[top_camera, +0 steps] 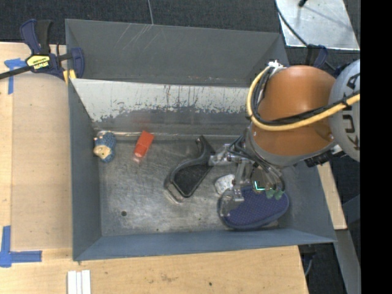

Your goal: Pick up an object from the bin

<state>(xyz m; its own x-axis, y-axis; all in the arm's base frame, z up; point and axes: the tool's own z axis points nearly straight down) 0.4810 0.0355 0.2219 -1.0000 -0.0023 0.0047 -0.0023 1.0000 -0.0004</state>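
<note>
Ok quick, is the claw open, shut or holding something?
The claw: cannot be told. It is over the dark blue rounded thing in the bin's lower right corner.

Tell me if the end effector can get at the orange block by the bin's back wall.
Probably yes. The orange block lies alone with nothing on it, and the black handled tool between it and the end effector lies flat. The back wall close behind may crowd it.
</note>
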